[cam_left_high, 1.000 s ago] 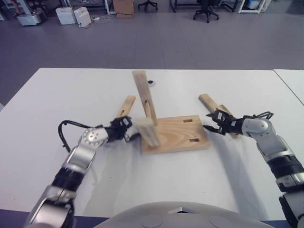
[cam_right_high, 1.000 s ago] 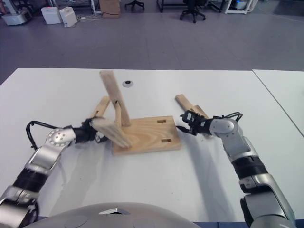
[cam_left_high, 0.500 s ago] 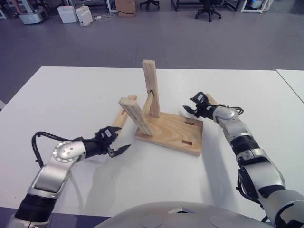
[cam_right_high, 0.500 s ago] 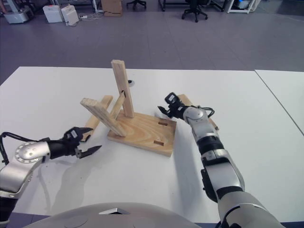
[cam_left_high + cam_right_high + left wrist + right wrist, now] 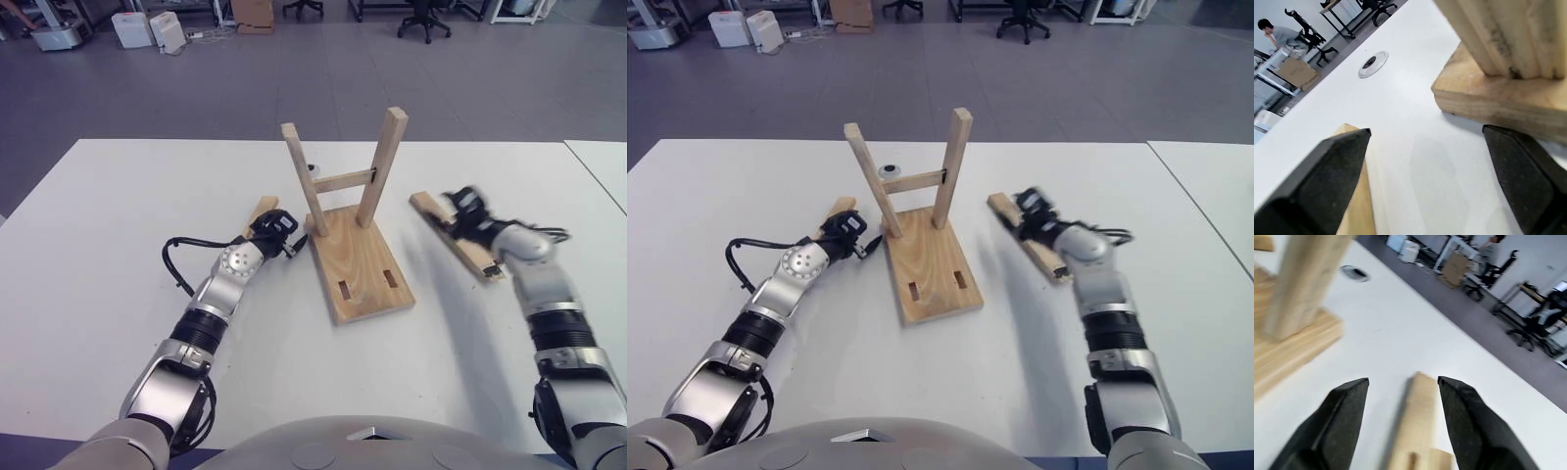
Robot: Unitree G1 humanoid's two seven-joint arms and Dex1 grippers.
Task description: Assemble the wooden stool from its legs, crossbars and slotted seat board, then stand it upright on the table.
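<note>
The slotted seat board lies flat on the white table. Two legs stand up from its far end, joined by a crossbar. My left gripper is open at the board's far left corner, low over the table. Its fingers stand wide apart, with a loose wooden leg just beside one of them. My right gripper is open too. It straddles the far end of a second loose wooden piece lying right of the board.
A small round grommet sits in the table behind the standing legs. A second table's edge shows at the far right. Two open slots face up at the board's near end. Office chairs and boxes stand on the floor far behind.
The board lies flat with both legs upright and has turned lengthwise. My left gripper moved up beside the left loose leg; my right one shifted right over the other piece.
</note>
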